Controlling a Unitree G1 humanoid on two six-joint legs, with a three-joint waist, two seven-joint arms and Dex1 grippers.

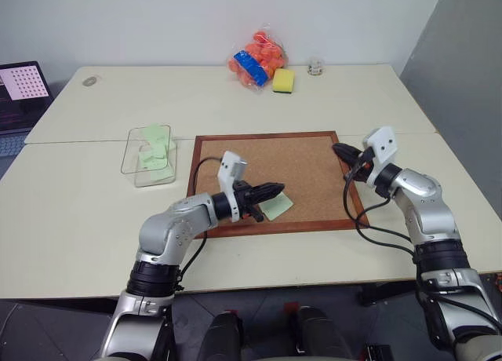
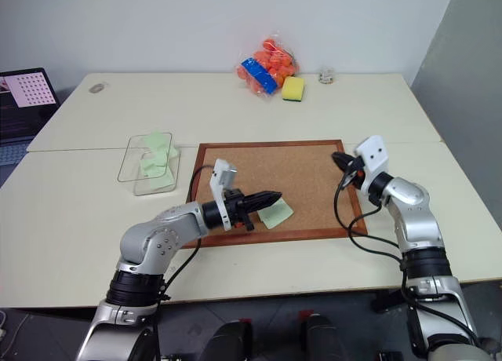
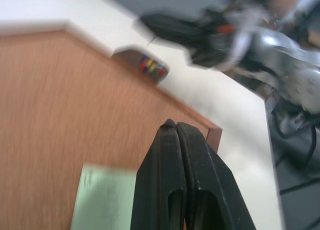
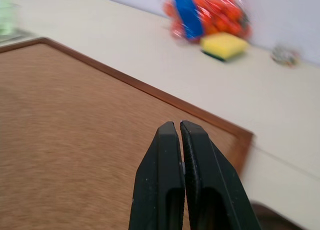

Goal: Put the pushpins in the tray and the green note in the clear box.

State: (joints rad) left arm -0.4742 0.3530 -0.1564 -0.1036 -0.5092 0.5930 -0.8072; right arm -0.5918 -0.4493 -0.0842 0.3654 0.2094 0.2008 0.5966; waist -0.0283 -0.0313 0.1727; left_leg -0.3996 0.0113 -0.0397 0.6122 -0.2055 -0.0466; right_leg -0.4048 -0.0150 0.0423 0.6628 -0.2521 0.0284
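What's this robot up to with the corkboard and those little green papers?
It is clearing a corkboard. The left gripper, shut, reaches over a green note lying on the board's near edge. The right gripper, also shut, is at the board's right edge, above a small brown tray with coloured pushpins in it. A clear box to the left of the board already holds several green notes.

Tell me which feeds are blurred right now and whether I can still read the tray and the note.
Left wrist view: motion-smeared; the tray is a soft dark shape with coloured specks inside, the green note readable beside the left gripper. Right wrist view: corkboard and sponge soft. Both eye views: sharp, evenly lit, no glare.
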